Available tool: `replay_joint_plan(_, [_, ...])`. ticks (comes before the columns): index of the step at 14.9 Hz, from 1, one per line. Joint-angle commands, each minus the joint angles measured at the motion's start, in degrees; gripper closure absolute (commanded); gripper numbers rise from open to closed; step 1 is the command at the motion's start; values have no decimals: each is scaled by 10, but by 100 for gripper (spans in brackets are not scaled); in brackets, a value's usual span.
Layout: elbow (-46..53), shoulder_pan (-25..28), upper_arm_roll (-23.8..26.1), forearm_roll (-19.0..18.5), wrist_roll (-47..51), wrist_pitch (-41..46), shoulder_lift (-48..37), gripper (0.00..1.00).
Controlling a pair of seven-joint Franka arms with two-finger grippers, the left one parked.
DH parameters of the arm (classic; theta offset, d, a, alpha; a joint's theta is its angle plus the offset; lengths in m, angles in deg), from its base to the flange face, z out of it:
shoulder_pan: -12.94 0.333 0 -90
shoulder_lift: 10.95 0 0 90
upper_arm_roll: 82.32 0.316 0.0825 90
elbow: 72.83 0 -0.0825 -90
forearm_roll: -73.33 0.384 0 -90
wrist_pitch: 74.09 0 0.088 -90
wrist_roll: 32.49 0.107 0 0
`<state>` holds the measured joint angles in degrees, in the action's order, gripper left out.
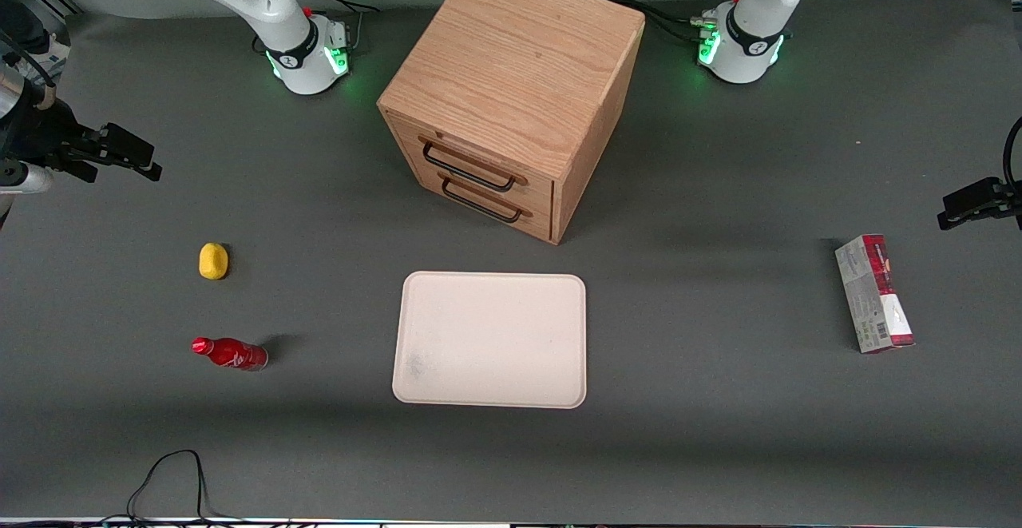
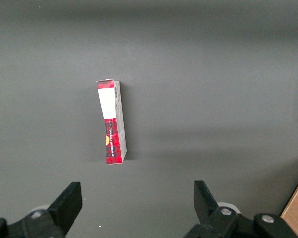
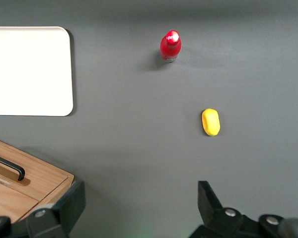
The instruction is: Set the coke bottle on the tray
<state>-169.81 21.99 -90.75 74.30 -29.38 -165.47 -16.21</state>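
Hovering spread and empty high above the bench, the end effector (image 3: 139, 208) has everything left to do: the coke bottle (image 1: 230, 353) lies near nine o'clock of the bare tray (image 1: 491, 340).

carton (image 2: 112, 122): red-and-grey, lying on dark table (image 2: 213, 74) | cabinet (image 2: 297, 210): wooden corner at edge

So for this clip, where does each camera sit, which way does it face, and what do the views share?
Front view: high, facing the robots, looking down on the table; the right arm's end effector hangs open above the table at its own end.
Right wrist view: looks down on the coke bottle, yellow lump and tray; its fingers show.
Left wrist view: looks down on a carton.
Front and right wrist views share bottle, lump, tray and cabinet.
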Motion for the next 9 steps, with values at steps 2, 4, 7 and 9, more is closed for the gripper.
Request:
replay_joint_plan(2, [-15,-9,10,-11,9,-12,-12,0])
replay_joint_plan(4, [-14,-9,10,-13,7,-13,-10,0])
replay_joint_plan(7, [-8,-21,14,-33,4,-20,0,0])
replay_joint_plan(9, [33,-31,14,-32,2,-41,32,0])
